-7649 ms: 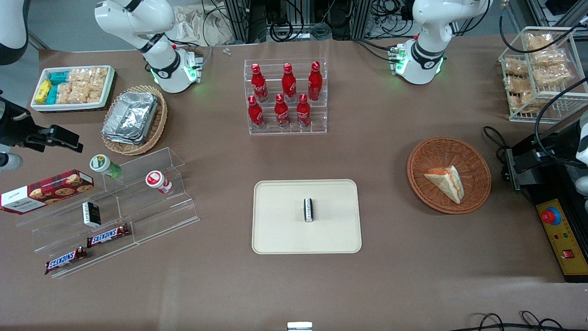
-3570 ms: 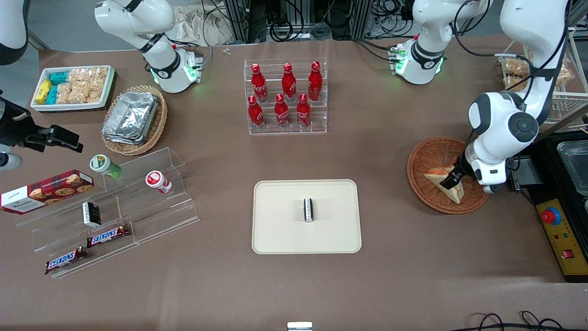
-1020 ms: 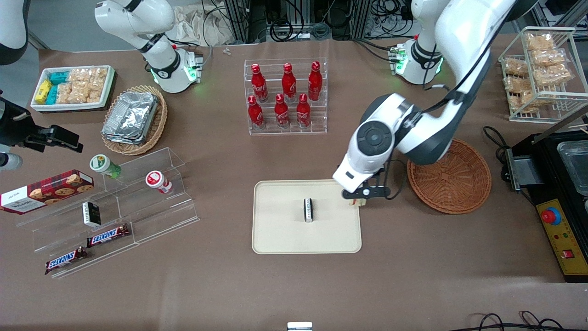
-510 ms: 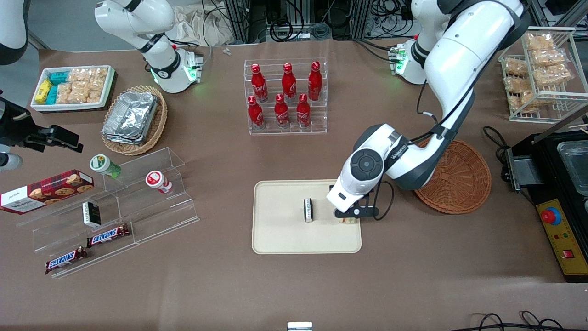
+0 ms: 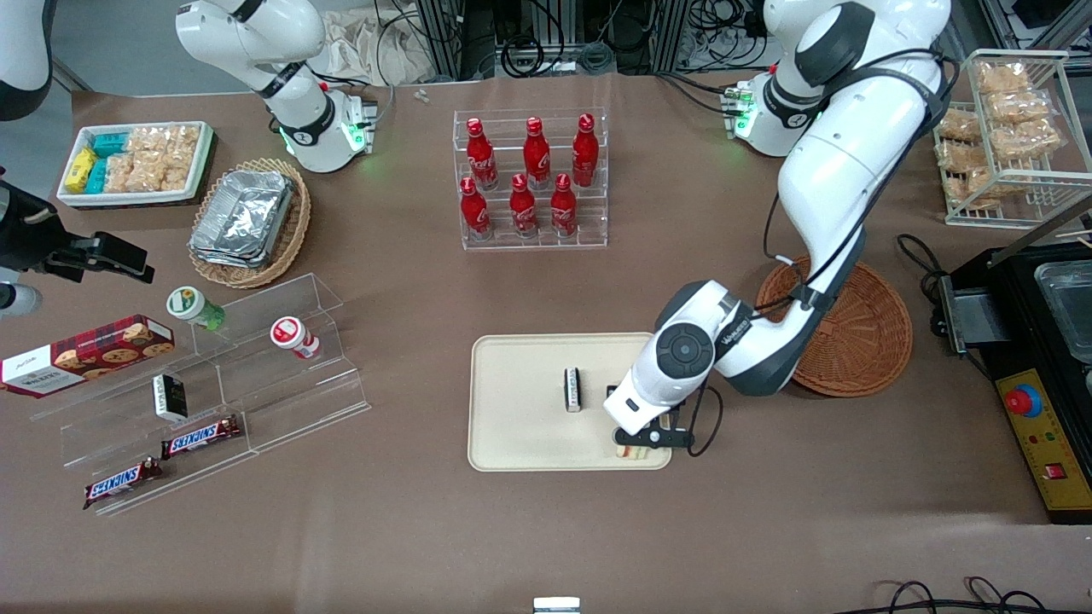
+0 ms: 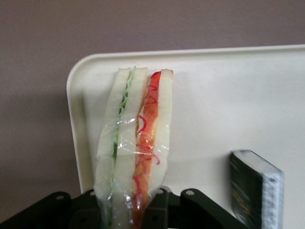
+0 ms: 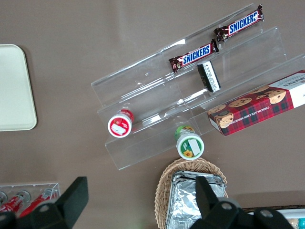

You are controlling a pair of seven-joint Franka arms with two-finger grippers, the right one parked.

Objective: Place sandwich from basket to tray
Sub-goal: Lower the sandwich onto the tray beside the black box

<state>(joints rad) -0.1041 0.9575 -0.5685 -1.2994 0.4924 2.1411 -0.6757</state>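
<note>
The sandwich (image 6: 133, 157), white bread with green and orange-red filling in clear wrap, stands on edge between my gripper's (image 6: 131, 210) black jaws, which are shut on it. In the front view the gripper (image 5: 638, 440) hangs low over the cream tray (image 5: 520, 426), at the corner nearest the front camera toward the working arm's end, and only a sliver of sandwich (image 5: 630, 451) shows under it. The reddish-brown basket (image 5: 862, 333) has nothing in it and is partly covered by the arm. I cannot tell whether the sandwich touches the tray (image 6: 214, 95).
A small dark box (image 5: 573, 390) stands at the tray's middle, close beside the gripper. Farther from the camera is a rack of red bottles (image 5: 531, 179). Acrylic shelves with snacks (image 5: 213, 384) lie toward the parked arm's end. A black control box (image 5: 1041, 426) is beside the basket.
Over the last second the gripper carried the sandwich from the tray's edge beside the basket toward the front camera, to the tray's near corner, and came lower.
</note>
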